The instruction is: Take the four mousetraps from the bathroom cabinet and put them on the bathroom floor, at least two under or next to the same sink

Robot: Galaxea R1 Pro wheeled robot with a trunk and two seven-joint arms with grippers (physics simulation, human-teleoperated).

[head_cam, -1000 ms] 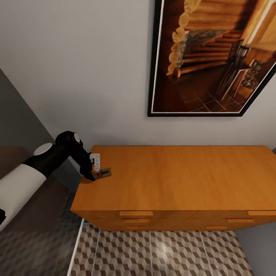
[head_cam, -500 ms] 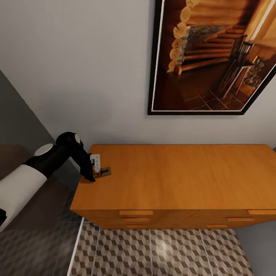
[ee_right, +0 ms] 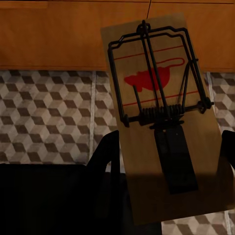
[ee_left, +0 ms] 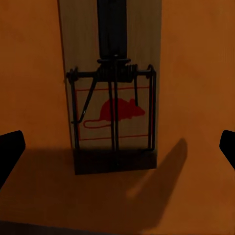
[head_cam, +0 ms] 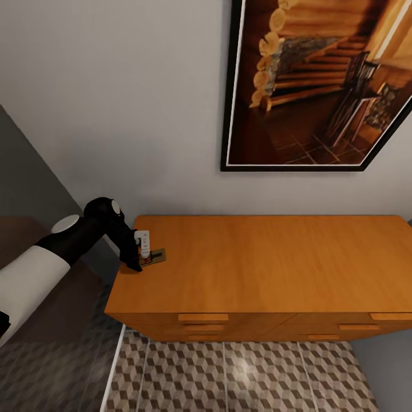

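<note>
With none visibly on the tiled floor yet, the right gripper gripped one mousetrap while the left gripper, spread wide, straddled another mousetrap at the cabinet top's left end.

the left arm is showing a white tubular forearm, glossy black rounded joints, pale round caps.

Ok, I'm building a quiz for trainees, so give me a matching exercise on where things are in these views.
Column one:
1. left hand
2. right hand
3. framed picture

Column two:
a. on the wall
b. open over the mousetrap lying on the cabinet
c. gripping a second mousetrap above the tiled floor

Pairs: 1-b, 2-c, 3-a.
</note>
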